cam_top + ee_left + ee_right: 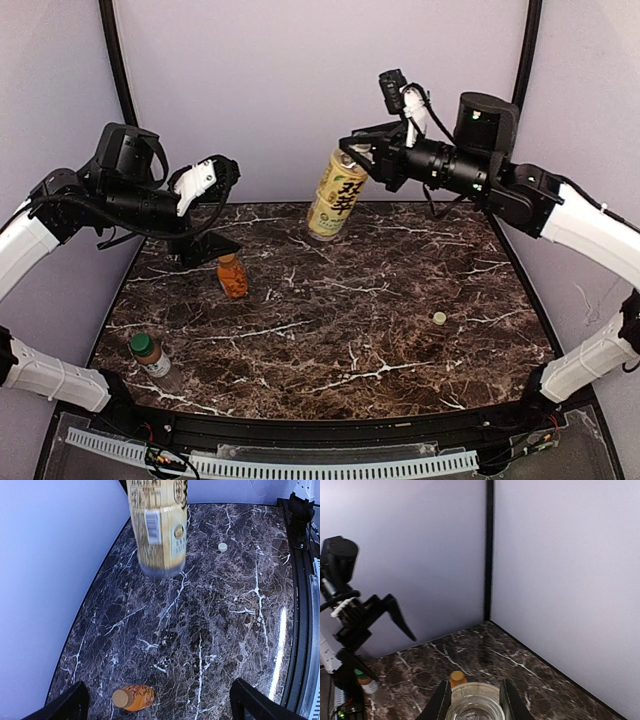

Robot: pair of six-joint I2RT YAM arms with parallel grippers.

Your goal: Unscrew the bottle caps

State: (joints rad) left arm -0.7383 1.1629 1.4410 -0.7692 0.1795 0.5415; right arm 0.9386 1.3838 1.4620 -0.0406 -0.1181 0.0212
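The right claw [355, 160] is clamped on the open neck of the tilted yellow-labelled bottle [335, 195] by the desk's [400, 350] far edge, while the left claw [160, 709] gapes wide above the orange bottle [232, 277] toward the far-left corner.

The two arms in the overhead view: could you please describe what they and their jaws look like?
Both the left arm and right arm have white link shells, black joints and cylindrical black wrist housings, with loose black cables. The jaws are black, tapered prongs.
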